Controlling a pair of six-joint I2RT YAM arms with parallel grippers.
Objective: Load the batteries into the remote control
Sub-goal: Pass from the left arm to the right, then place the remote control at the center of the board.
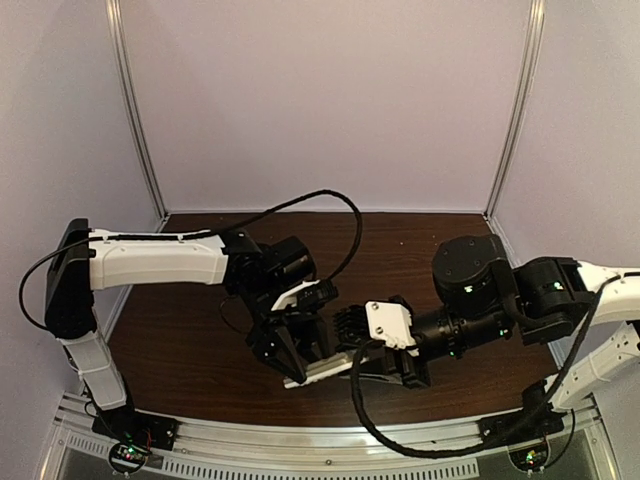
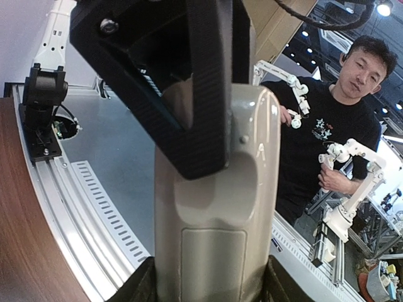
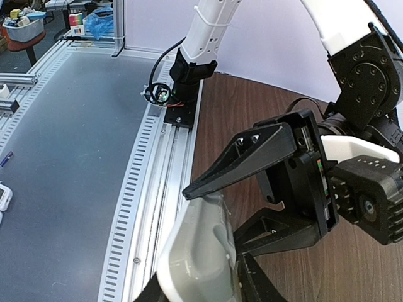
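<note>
The remote control is a slim white handset held well above the table's front middle. In the left wrist view its beige back faces the camera, with a rectangular cover panel seated flush in it. My left gripper is shut on its sides near that panel. From the right, my right gripper has both fingers against the front and back of the remote's other end. One black finger of that gripper lies over the remote's far end. No batteries are in view.
The dark wooden table ends in a slotted metal rail at the near edge, where both arm bases sit. The left gripper's fingers grip the remote's far end in the right wrist view. A person sits beyond the rail.
</note>
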